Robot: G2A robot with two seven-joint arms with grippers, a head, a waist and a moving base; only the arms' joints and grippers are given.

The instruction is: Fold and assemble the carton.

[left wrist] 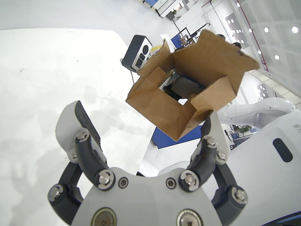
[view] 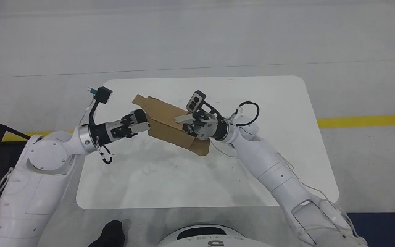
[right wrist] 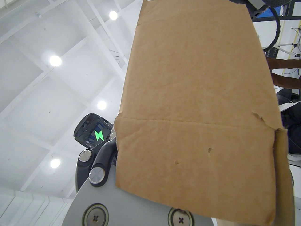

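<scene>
1 carton [view: 162,120], part-folded with flaps loose, up off the 1 desk [view: 271,111] between 2 grippers: right gripper [view: 192,128] clamped on its wall, left gripper [left wrist: 145,116] spread wide at the open end, one fingertip [left wrist: 207,125] touching a flap.

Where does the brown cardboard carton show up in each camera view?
Top view: brown cardboard carton just left of the picture's centre.
Left wrist view: the carton beyond the open left fingers, open end facing the camera.
Right wrist view: its flat panel, close up.
Shared landmark: grey camera box beside the carton in top and left wrist views.
</scene>
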